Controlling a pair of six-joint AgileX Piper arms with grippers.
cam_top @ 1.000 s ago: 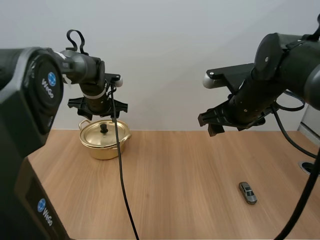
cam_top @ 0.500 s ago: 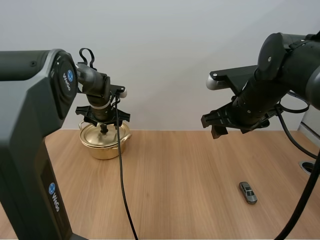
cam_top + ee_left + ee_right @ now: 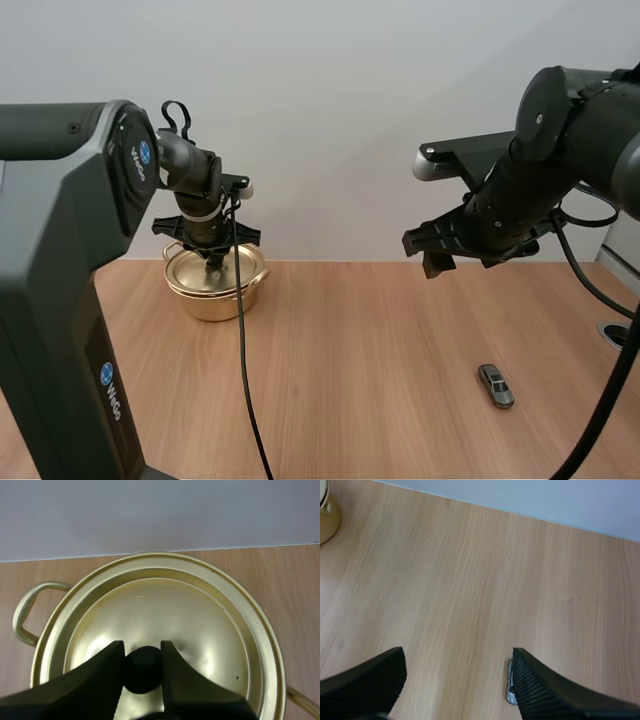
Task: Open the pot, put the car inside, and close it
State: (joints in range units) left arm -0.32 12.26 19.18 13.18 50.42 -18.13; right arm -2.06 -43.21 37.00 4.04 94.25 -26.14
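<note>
- Left tool [image 3: 142, 649]: it has come down over the last second from a hover above the pot [image 3: 215, 295] to the lid [image 3: 165, 610]. Its two fingers now press against either side of the knob [image 3: 142, 672], with no gap visible on either side, so it is clamped on the knob.
- Lid: seated flat on the pot's rim and not yet raised. The pot is closed.
- Pot: gold, with two loop handles. It stands at the far left of the table [image 3: 360, 350], near the wall.
- Right tool [image 3: 432, 256]: almost unmoved since a second ago. It hangs in the air over the right half of the table. In the right wrist view its fingers stand wide apart and hold nothing.
- Car [image 3: 495, 385]: small and grey. It lies on the table at the near right, well apart from the pot and untouched. In the right wrist view it shows just beside one finger of the right tool, far below it.
- Meaning for the task: the approach to the lid looks finished and the grip looks taken. The lift to open the pot is the step in hand.
- Left to do: the car pickup, the drop into the pot and the closing.
</note>
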